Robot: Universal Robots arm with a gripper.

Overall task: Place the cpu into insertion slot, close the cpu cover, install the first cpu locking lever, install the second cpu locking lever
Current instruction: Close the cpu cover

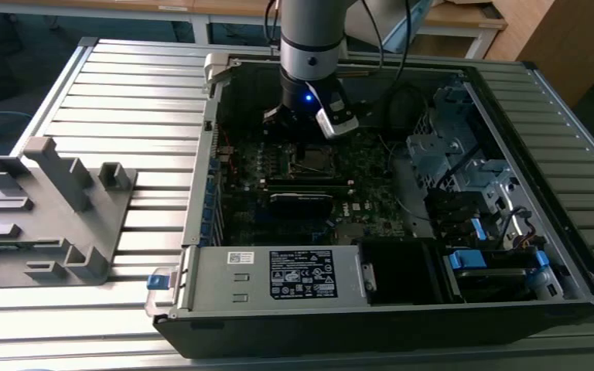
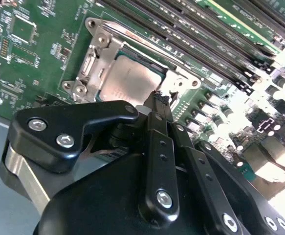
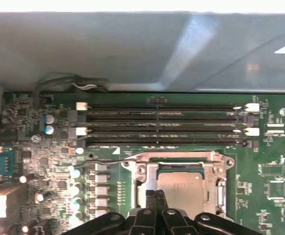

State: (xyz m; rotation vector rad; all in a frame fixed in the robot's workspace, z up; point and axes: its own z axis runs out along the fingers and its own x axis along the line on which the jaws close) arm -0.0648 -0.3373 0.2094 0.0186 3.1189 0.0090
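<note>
The cpu lies flat in its socket on the green motherboard, dull grey top up. The cpu cover, a shiny silver frame, lies down around it, and the chip shows through its window. A thin wire locking lever runs out sideways from the socket's corner. My gripper has its black fingers pressed together with nothing between them, their tips at the cover's edge. In the exterior view the gripper hangs inside the open case just above the socket.
Long black memory slots run beside the socket, with the case wall behind them. The power supply and drive bays fill the case's other sides. A grey fixture stands on the slatted table at the exterior view's left.
</note>
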